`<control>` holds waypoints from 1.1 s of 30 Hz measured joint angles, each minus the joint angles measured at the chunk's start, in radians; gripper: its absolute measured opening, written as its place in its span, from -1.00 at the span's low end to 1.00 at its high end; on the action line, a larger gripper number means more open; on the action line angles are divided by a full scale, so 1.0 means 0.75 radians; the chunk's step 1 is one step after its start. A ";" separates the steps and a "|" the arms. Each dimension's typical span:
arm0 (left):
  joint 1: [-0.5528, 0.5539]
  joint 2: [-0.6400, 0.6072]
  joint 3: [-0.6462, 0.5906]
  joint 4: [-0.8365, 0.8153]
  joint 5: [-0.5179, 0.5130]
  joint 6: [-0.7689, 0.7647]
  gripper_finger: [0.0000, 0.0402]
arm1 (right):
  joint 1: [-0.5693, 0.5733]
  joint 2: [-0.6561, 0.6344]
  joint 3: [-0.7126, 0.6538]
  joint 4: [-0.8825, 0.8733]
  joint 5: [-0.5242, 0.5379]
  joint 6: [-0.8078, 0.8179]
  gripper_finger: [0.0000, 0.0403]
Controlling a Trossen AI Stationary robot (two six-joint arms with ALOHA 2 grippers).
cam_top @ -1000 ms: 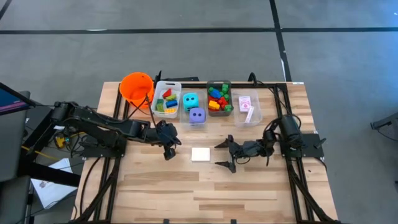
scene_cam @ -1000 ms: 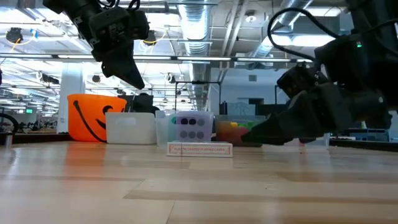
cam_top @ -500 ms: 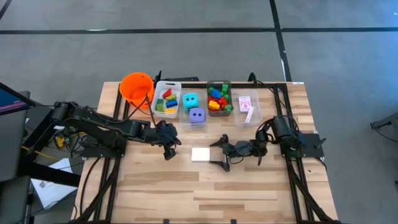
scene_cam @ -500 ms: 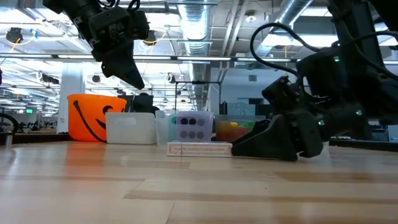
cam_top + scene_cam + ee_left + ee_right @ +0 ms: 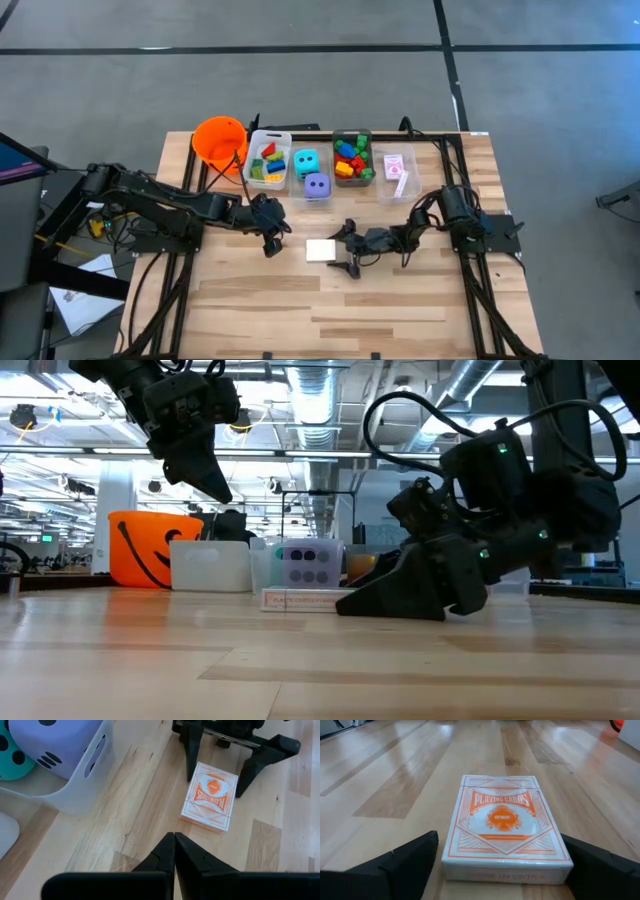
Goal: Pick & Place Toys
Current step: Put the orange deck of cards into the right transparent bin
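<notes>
High view: the right pincer (image 5: 347,250) lies low on the wooden surface (image 5: 400,310) near its middle, its two fingers spread wide — one on either side of the near end of a pack of playing cards (image 5: 321,249) that lies flat on the wood. The right wrist view shows the pack (image 5: 505,827) face up between the two dark fingers (image 5: 402,860), with a thin gap at each side; it is not gripped. In the low view the pack (image 5: 298,599) rests on the surface with the right pincer (image 5: 395,592) down against the wood beside it.

The left pincer (image 5: 270,240) hovers above the surface just to the left of the pack, fingers pressed together and holding nothing; the left wrist view shows its closed tips (image 5: 174,851) pointing toward the pack (image 5: 210,796), well clear of it.

Along the far edge of the surface stands a row of containers: an orange bucket (image 5: 218,140), then a clear bin (image 5: 267,160) with coloured bricks (image 5: 268,161), a bin holding a teal die (image 5: 306,161) and a purple die (image 5: 317,185), a dark bin (image 5: 352,157) heaped with more bricks (image 5: 350,158), and a clear bin (image 5: 397,172) with a red-backed pack (image 5: 395,165) in it.
</notes>
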 joint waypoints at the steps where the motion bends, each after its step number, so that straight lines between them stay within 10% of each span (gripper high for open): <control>1: 0.000 0.000 0.000 0.000 0.000 0.000 -1.00 | 0.000 0.000 0.001 0.000 0.001 0.001 0.84; 6: -0.001 0.000 0.000 0.000 0.000 0.000 -1.00 | -0.011 -0.027 0.000 -0.035 0.000 0.005 0.51; 19: 0.000 -0.017 0.001 0.001 -0.046 0.161 -1.00 | -0.029 -0.458 -0.004 -0.161 0.051 0.043 0.49; 33: 0.000 -0.145 0.001 -0.020 -0.057 0.198 -1.00 | -0.077 -1.130 -0.004 -0.983 1.374 0.143 0.49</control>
